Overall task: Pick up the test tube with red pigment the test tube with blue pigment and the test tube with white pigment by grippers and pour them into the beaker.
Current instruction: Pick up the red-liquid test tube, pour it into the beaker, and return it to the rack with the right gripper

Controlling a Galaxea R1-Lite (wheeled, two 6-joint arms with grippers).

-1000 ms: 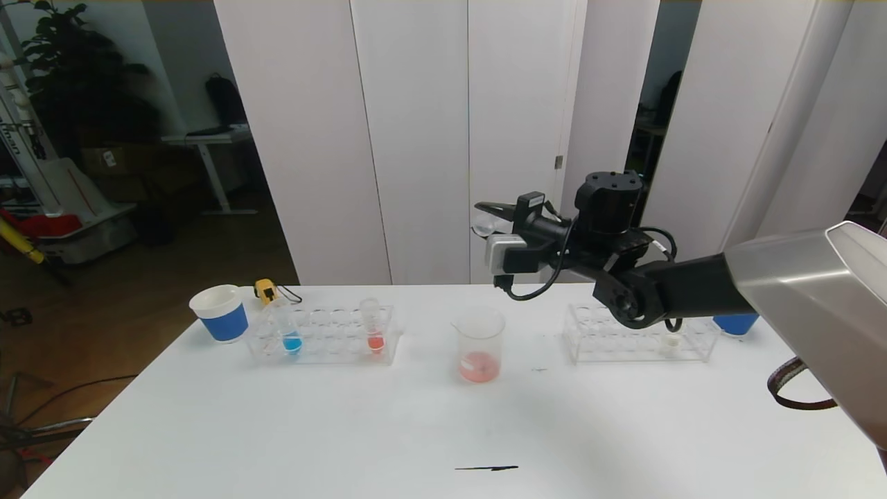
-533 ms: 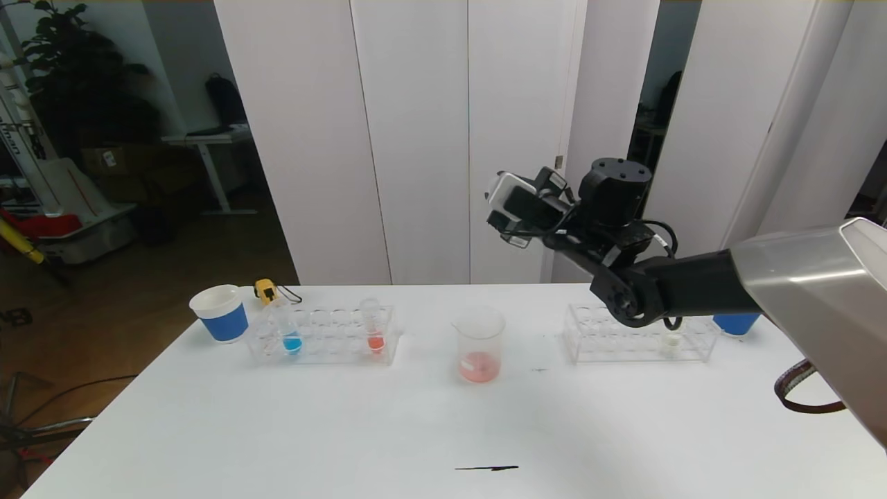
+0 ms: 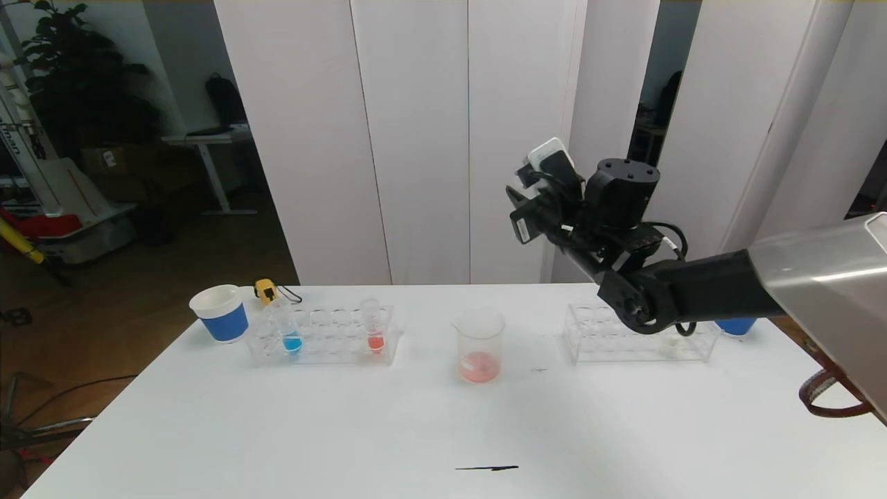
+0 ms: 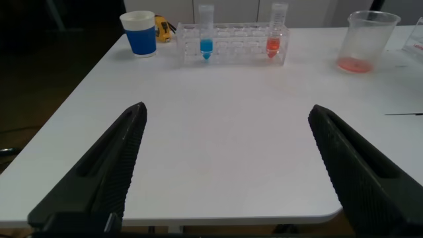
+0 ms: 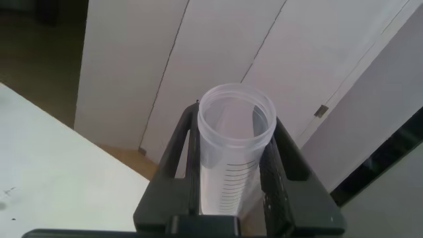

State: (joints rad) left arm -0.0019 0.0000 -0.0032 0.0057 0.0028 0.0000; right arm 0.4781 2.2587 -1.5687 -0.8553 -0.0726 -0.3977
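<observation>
My right gripper (image 3: 530, 190) is raised high, behind and to the right of the beaker (image 3: 478, 344), and is shut on an empty clear graduated test tube (image 5: 234, 152) held mouth-up. The beaker stands mid-table with red liquid at its bottom and also shows in the left wrist view (image 4: 365, 41). The test tube with blue pigment (image 3: 292, 333) and a tube with red pigment (image 3: 374, 326) stand in the left rack (image 3: 326, 339). The test tube with white pigment (image 3: 669, 346) stands in the right rack (image 3: 624, 339), partly hidden by my right arm. My left gripper (image 4: 226, 112) is open and empty, low over the table's near edge.
A blue-and-white paper cup (image 3: 220, 313) and a yellow tape measure (image 3: 265, 290) stand left of the left rack. Another blue cup (image 3: 734, 324) stands just right of the right rack. A thin black mark (image 3: 487, 468) lies near the table's front edge.
My right gripper has turned and has drawn up and to the right with the empty tube. Nothing on the table has moved.
</observation>
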